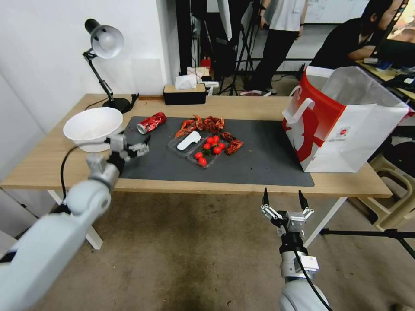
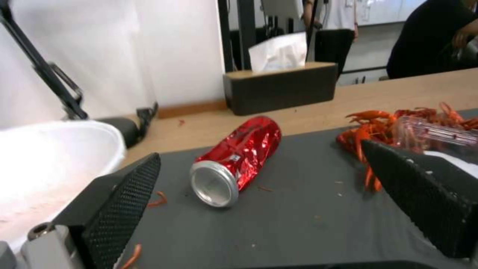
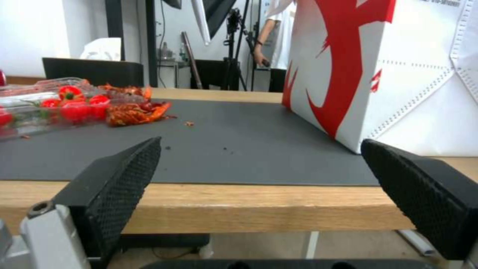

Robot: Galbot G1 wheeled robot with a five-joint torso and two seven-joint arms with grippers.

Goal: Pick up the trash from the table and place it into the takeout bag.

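A crushed red can point(image 1: 151, 123) point(image 2: 236, 160) lies on its side at the back left of the dark mat point(image 1: 259, 160) on the table point(image 1: 242, 106). My left gripper point(image 1: 145, 146) point(image 2: 259, 149) hovers open just in front of the can, which lies a little beyond the fingertips. A white bowl point(image 1: 93, 127) point(image 2: 47, 168) stands right beside the left wrist. Red crayfish shells point(image 1: 203, 124) and a clear tray of tomatoes point(image 1: 203, 151) lie mid-mat. The takeout bag point(image 1: 341, 125) point(image 3: 378, 71) stands upright at the right end. My right gripper point(image 1: 283, 203) point(image 3: 261, 142) hangs open just off the table's front edge.
A desk lamp point(image 1: 103, 43) and a black tissue box point(image 1: 185, 93) stand along the table's back edge. A stool point(image 1: 393, 190) and a tripod leg point(image 1: 371, 233) are to the right of the table. People are in the room behind.
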